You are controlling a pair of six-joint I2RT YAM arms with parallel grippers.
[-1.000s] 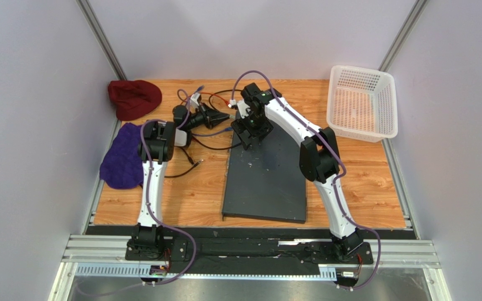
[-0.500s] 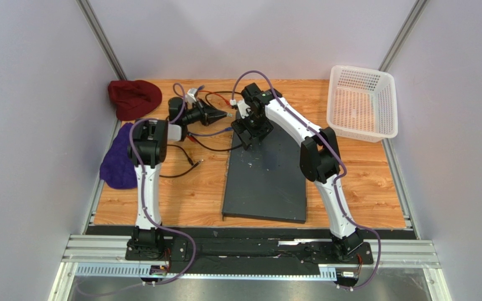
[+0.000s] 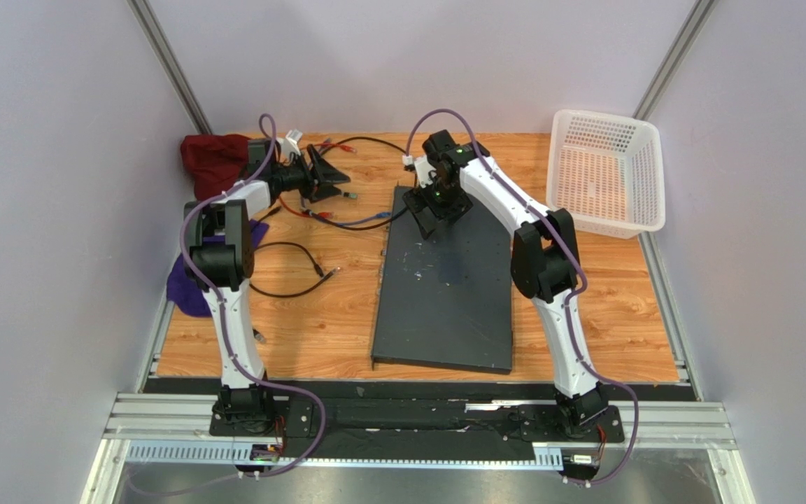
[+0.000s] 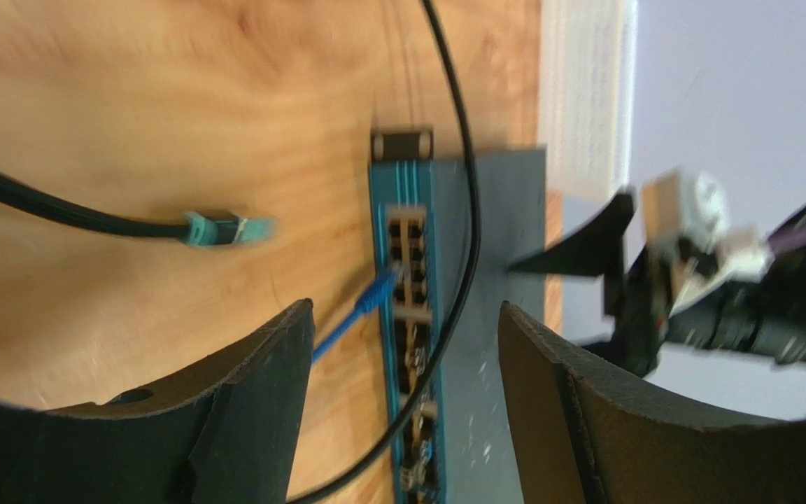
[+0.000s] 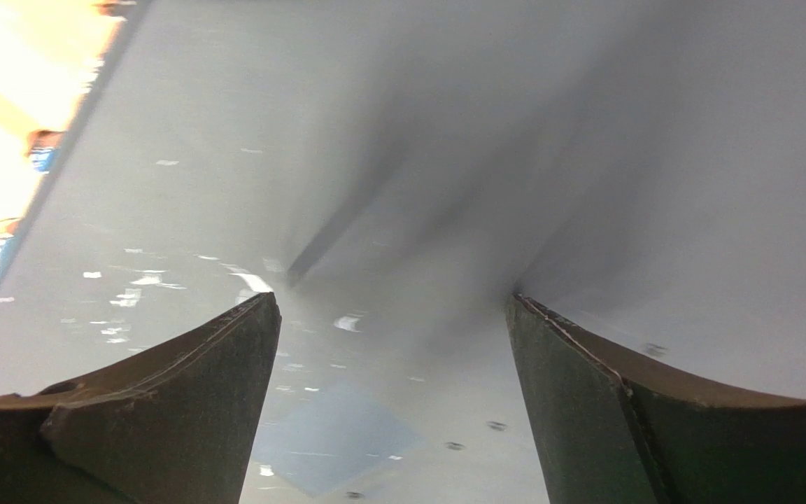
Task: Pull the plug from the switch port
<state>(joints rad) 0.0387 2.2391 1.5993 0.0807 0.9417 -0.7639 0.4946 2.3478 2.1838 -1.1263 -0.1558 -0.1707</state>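
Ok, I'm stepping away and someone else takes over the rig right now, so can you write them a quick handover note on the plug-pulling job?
Left gripper: open, empty, at the far left of the table, facing the front of the switch.
Right gripper: open, empty, low over the switch's far end.
Done: a black cable's teal plug lies loose on the table, away from the switch.
Left: a blue plug sits at the switch's front, apparently plugged in. Grip it and pull it out.

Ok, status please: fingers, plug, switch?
Both open: left fingers empty, right fingers above the switch. Teal plug lies loose on the table. Blue cable at the ports, seating unclear; black cable across them.
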